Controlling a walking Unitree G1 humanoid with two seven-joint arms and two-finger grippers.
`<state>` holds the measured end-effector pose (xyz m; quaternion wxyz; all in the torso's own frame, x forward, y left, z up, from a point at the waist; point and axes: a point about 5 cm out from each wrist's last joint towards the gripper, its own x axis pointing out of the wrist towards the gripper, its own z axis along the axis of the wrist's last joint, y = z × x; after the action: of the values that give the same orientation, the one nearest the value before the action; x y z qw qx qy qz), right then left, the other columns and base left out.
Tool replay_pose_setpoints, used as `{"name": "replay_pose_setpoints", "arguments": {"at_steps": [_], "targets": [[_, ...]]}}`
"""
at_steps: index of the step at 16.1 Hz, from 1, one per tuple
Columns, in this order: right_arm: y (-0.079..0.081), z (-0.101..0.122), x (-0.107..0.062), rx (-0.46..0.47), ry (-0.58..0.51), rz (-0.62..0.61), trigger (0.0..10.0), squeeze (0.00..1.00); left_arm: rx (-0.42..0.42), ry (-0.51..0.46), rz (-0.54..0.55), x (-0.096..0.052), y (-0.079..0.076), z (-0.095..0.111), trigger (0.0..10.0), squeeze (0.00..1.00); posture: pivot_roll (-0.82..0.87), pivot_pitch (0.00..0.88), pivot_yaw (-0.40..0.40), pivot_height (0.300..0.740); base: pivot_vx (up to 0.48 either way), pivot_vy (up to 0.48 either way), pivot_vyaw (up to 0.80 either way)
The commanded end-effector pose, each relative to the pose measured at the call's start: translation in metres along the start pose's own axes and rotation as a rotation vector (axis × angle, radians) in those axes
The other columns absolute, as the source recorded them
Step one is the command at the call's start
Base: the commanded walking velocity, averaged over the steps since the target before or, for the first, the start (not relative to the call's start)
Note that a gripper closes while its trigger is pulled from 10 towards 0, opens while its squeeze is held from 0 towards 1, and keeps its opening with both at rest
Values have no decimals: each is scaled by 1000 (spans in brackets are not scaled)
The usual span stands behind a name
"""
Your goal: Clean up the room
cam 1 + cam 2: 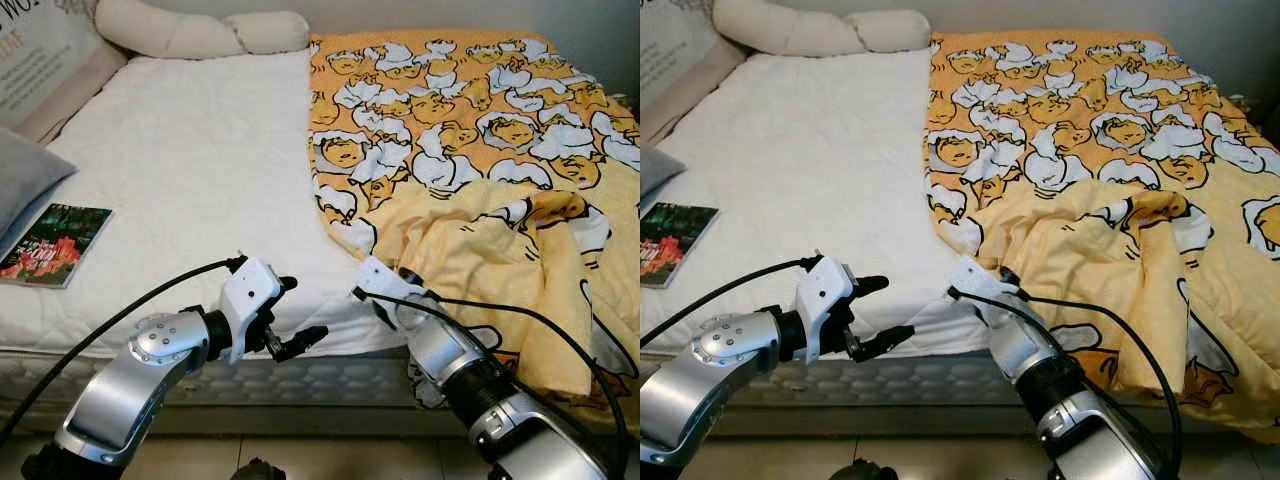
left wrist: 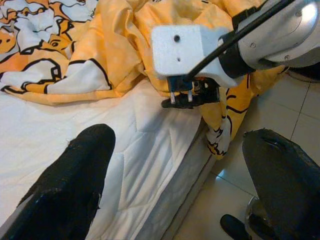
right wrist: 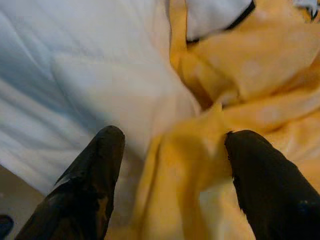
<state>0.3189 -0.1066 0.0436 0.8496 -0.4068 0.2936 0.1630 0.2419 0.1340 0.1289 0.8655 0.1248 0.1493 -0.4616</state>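
At the bed's near edge: I am looking down at a white mattress [image 1: 190, 170] with a yellow cartoon-print blanket [image 1: 470, 150] thrown over its right half.
Blanket position: it covers the mattress from the far end to the near edge; its near part is rumpled and folded back, and a corner hangs off the edge toward the floor.
Blanket axis: its left border runs from far to near down the middle of the mattress, ending at the crumpled corner.
Right gripper [image 3: 170, 150]: it sits at the near edge right where the blanket's corner meets bare mattress; jaws spread wide, holding nothing, with a yellow fold lying directly between and just ahead of the fingers.
Left gripper [image 1: 290, 318]: it hovers beside the near edge over bare mattress, left of the blanket; jaws parted, empty.
Key relation: I judge the right arm the nearer one, since the fold lies straight ahead of its open jaws, while the blanket is off to the right of the left gripper.
Next move, my guess: close the right jaws on that fold to pull the blanket straight.
Elsewhere: a book [image 1: 55, 245] lies on the mattress's left side, well apart from both grippers; pillows [image 1: 200, 30] sit at the far end.
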Motion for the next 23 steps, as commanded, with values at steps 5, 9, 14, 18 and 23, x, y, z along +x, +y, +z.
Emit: {"name": "replay_pose_setpoints", "arguments": {"at_steps": [5,9,14,18,23], "targets": [[-10,-14,10,-124,28,-87,9020,0,47,7,29,-1,5,3,10000,937,46,0,82,740,0,0,0],[-12,-21,14,-165,36,-111,0,0,55,6,34,-1,4,3,10000,318,46,0,80,740,0,0,0],[-11,-23,16,-142,32,-99,0,0,61,5,38,0,5,4,10000,290,44,0,81,740,0,0,0],[-12,-22,16,-122,24,-96,0,0,63,6,39,0,6,4,10000,275,45,0,75,740,0,0,0],[-13,-20,16,-49,-2,-73,0,0,61,6,30,-1,3,2,10000,267,43,0,67,740,0,0,0]]}}
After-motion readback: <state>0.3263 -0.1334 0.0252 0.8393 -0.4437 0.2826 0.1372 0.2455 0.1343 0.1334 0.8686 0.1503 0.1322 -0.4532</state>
